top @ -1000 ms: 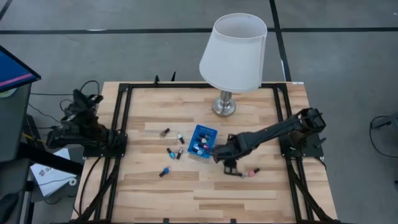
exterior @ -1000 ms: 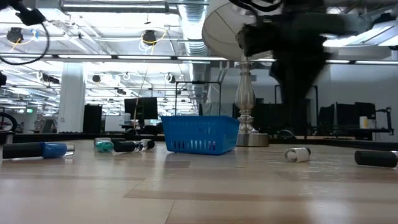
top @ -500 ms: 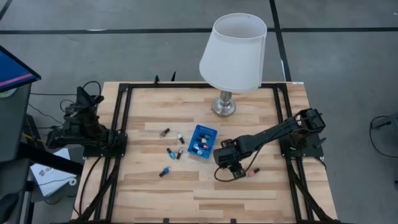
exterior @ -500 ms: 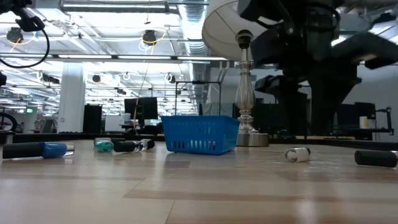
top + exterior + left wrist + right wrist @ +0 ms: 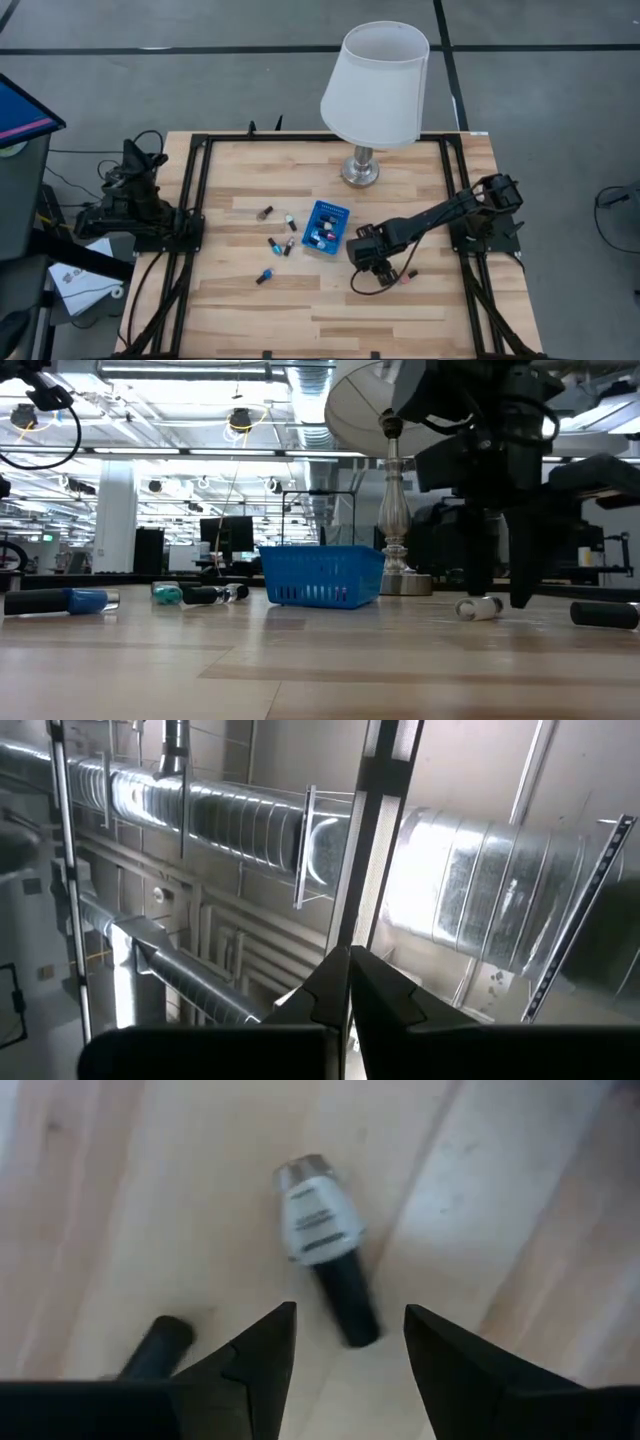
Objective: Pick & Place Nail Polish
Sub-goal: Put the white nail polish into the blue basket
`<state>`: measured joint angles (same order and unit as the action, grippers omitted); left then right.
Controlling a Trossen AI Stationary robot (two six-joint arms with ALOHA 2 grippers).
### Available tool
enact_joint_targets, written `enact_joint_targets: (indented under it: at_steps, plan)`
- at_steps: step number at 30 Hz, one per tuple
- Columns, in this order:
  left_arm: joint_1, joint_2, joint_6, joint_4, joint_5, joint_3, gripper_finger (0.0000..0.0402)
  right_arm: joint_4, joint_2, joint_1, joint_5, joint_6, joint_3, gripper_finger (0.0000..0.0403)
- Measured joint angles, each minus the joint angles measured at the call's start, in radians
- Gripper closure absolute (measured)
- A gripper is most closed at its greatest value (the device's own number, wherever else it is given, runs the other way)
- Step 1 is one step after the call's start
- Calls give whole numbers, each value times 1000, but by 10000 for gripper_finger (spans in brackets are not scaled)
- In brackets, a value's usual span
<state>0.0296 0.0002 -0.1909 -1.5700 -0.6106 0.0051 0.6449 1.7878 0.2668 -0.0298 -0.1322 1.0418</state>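
A pale nail polish bottle (image 5: 318,1215) with a dark cap (image 5: 350,1305) lies on its side on the wooden table, also in the low view (image 5: 478,608). My right gripper (image 5: 349,1312) hangs over it, open and pointing down, with one finger on each side of the cap end, close above the table (image 5: 501,595). Whether either finger touches it does not show. A pink bottle (image 5: 405,277) lies just right of the gripper. More bottles lie left of the blue basket (image 5: 326,226), and some lie inside it. My left gripper (image 5: 350,990) is shut at the table's left edge, pointing up at the ceiling.
A lamp stands at the back centre on its metal base (image 5: 361,172), and its white shade (image 5: 375,75) overhangs the table. Loose bottles (image 5: 265,213) (image 5: 264,277) lie on the left half. A dark cap (image 5: 160,1342) lies close to one right finger. Black frame rails run along both sides.
My right gripper has come down from above the lamp-base height to just over the table, at the pale bottle, drifting slightly toward the near edge and rolling about its own axis. The bottles have stayed where they were.
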Motion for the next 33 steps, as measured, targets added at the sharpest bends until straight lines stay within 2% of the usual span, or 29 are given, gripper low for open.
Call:
enact_joint_targets:
  at_steps: [14,22,27,33]
  plan:
    - [0,0,-26,0,4,0,394,-107,-3,0,-22,-9,-60,273]
    - [0,0,-25,0,3,0,394,-104,-3,-20,-27,50,-61,359]
    - [0,0,-24,0,3,0,394,-104,-2,-21,-32,136,-59,360]
    - [0,0,-24,0,-1,0,394,-19,-4,-35,-115,170,-1,360]
